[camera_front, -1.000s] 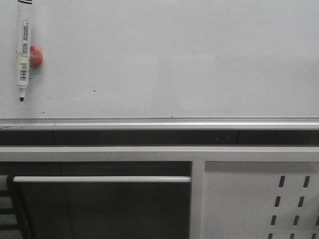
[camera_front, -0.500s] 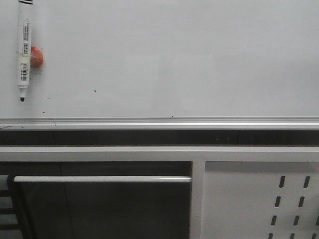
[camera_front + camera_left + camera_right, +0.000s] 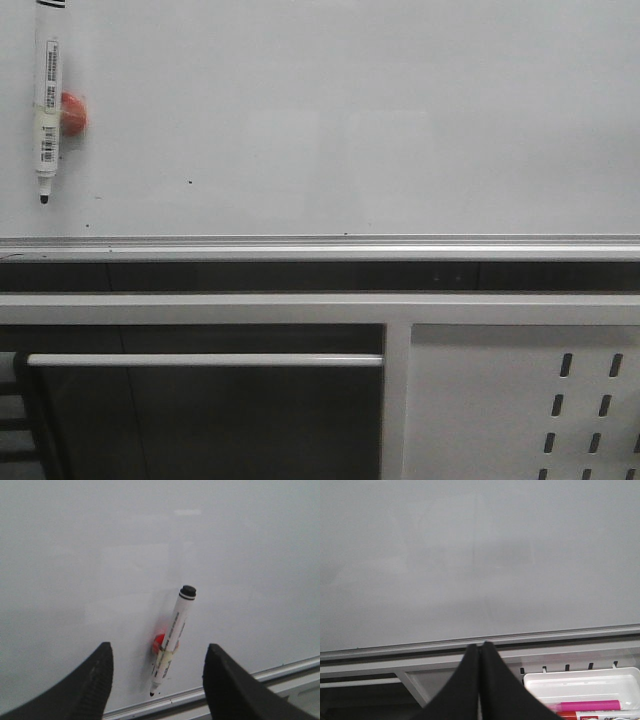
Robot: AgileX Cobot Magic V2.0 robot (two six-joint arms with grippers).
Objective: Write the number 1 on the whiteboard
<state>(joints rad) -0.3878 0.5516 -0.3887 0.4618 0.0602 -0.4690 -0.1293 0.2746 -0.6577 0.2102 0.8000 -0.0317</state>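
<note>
The whiteboard fills the upper front view, with its silver bottom rail below. No number 1 stroke shows on it, only tiny black specks. A white marker with a black tip hangs tip-down at the far left, on a red magnet. In the left wrist view my left gripper is open and empty. It faces the board, short of the marker, which lies between the two fingers. My right gripper is shut and empty, by the board's rail. Neither gripper shows in the front view.
A grey perforated metal panel is below the board at the right, and a horizontal white bar crosses a dark opening at the left. In the right wrist view a white tray holds a pink marker and a red one.
</note>
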